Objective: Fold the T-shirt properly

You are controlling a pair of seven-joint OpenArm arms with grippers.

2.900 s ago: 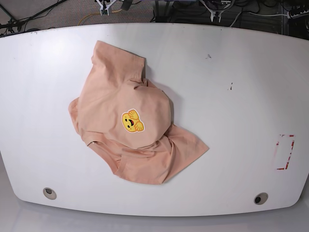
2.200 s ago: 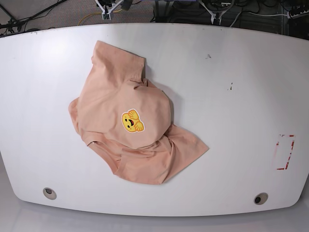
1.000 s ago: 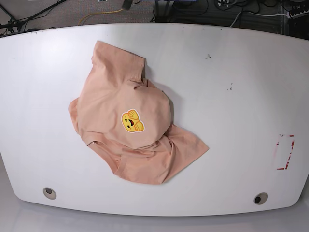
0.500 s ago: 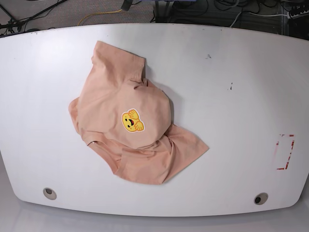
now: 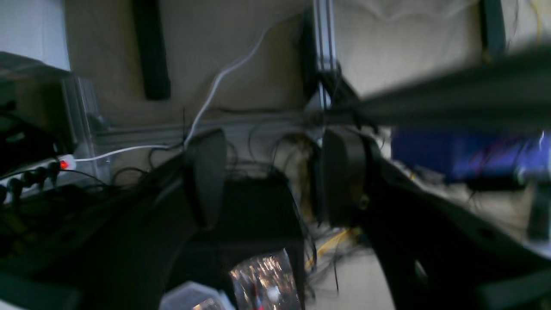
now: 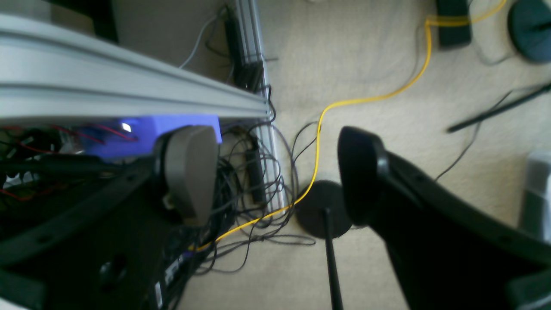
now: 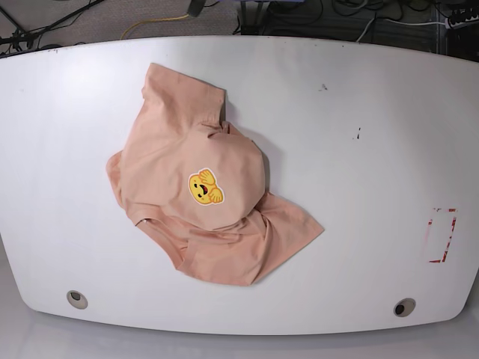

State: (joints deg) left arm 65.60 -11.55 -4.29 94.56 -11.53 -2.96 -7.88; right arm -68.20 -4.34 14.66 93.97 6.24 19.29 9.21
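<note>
Base view shows the peach T-shirt (image 7: 202,198) crumpled on the white table (image 7: 359,172), with neither arm near it. Both wrist views face floor cables: the left gripper (image 5: 273,178) is half open and the right gripper (image 6: 275,172) gapes wide, both holding nothing.

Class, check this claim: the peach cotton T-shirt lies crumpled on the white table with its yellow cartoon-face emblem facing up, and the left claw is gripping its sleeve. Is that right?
Not quite. The peach cotton T-shirt does lie crumpled on the white table, yellow cartoon-face emblem up, but the left claw grips nothing: the left wrist view shows it open over floor cables, and the base view shows no arm at the shirt.
</note>
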